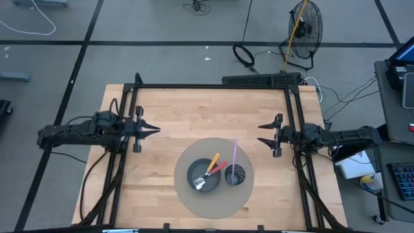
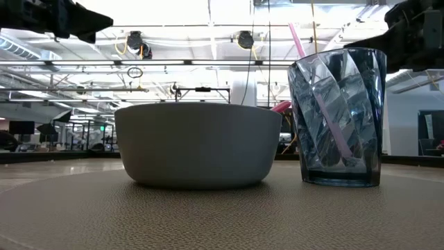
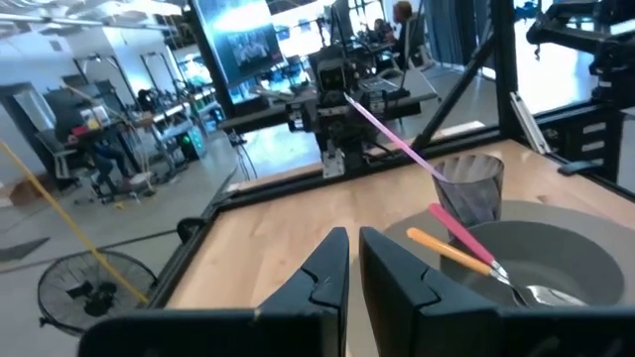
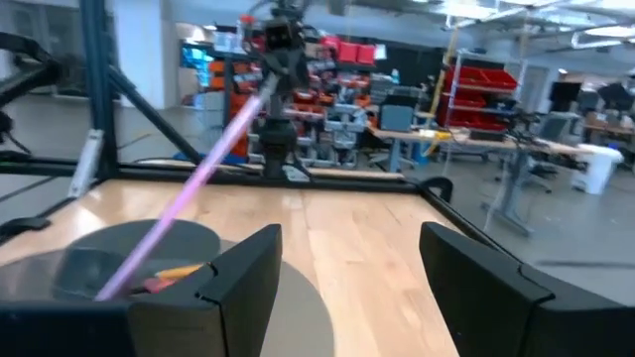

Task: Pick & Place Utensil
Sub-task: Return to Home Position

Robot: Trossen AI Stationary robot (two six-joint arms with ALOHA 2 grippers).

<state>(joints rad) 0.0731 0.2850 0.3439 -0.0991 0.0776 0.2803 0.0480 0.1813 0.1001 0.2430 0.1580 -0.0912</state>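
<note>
A grey bowl [image 1: 204, 175] and a dark blue tumbler [image 1: 237, 175] stand side by side on a round grey mat [image 1: 213, 200] near the table's front edge. An orange-handled utensil [image 3: 451, 248] and a red-handled utensil [image 3: 458, 231] lie with their metal heads in the bowl and their handles leaning over its rim. A long pink utensil [image 3: 395, 139] stands slanted in the tumbler [image 2: 340, 118]. My left gripper [image 1: 155, 129] hovers shut at the table's left, well clear of the bowl. My right gripper [image 1: 261, 133] hovers open at the right, with nothing between its fingers.
Black frame rails [image 1: 213, 86] run along the far, left and right edges of the wooden table. Bare wood lies between the two grippers and behind the mat. A fan [image 1: 304, 26] and cables sit on the floor beyond the far edge.
</note>
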